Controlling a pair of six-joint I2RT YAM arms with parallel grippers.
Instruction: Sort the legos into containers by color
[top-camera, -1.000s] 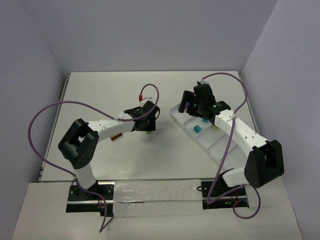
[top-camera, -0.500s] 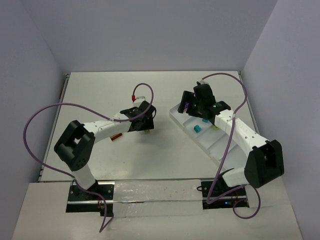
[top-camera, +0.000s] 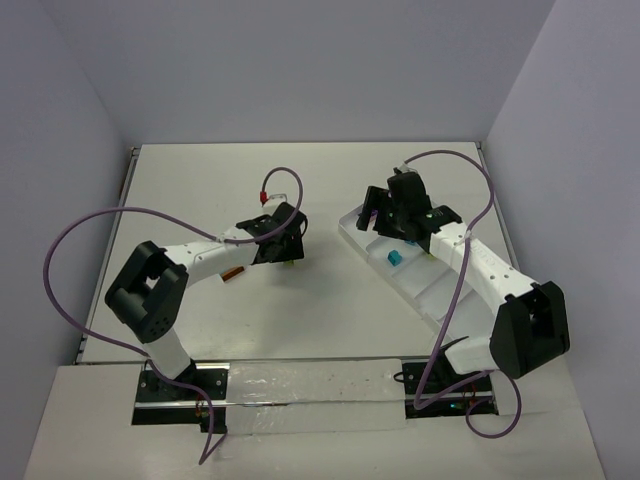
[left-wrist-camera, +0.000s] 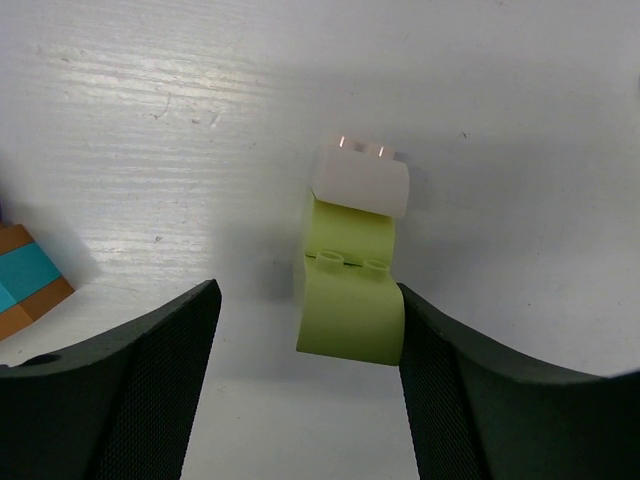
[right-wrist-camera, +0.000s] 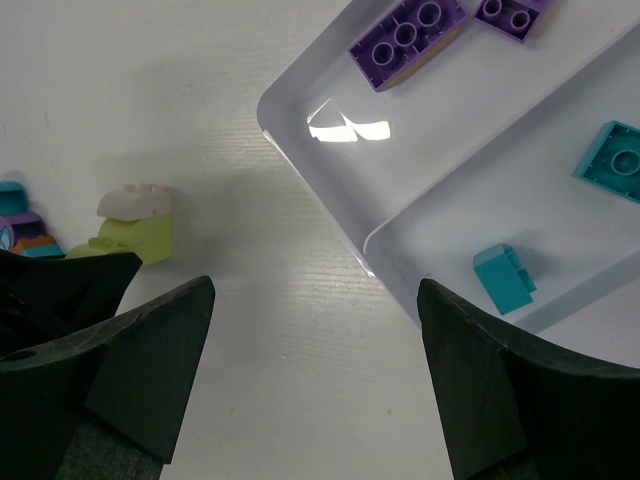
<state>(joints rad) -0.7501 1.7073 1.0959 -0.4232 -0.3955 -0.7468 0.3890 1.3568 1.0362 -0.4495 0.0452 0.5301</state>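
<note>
A lime green lego (left-wrist-camera: 350, 300) with a cream lego (left-wrist-camera: 362, 178) stuck to its far end lies on the table between the jaws of my left gripper (left-wrist-camera: 308, 300). The jaws are open: the right finger touches the lime piece and the left finger stands clear. An orange-brown and teal clump (left-wrist-camera: 25, 280) lies to the left. My right gripper (right-wrist-camera: 315, 300) hangs open and empty over the table, by the end of the white tray (right-wrist-camera: 300, 130). That tray holds purple legos (right-wrist-camera: 408, 27) in its end container and teal legos (right-wrist-camera: 503, 277) in the one beside it.
From above, the tray (top-camera: 440, 290) runs diagonally at the right, under the right arm. A small orange-brown piece (top-camera: 232, 273) lies beside the left forearm. The lime and cream pair (right-wrist-camera: 140, 225) and another mixed clump (right-wrist-camera: 20, 220) show at the left of the right wrist view.
My left gripper's jaws have spread apart, and that arm has shifted slightly left. The right arm has hardly moved.
</note>
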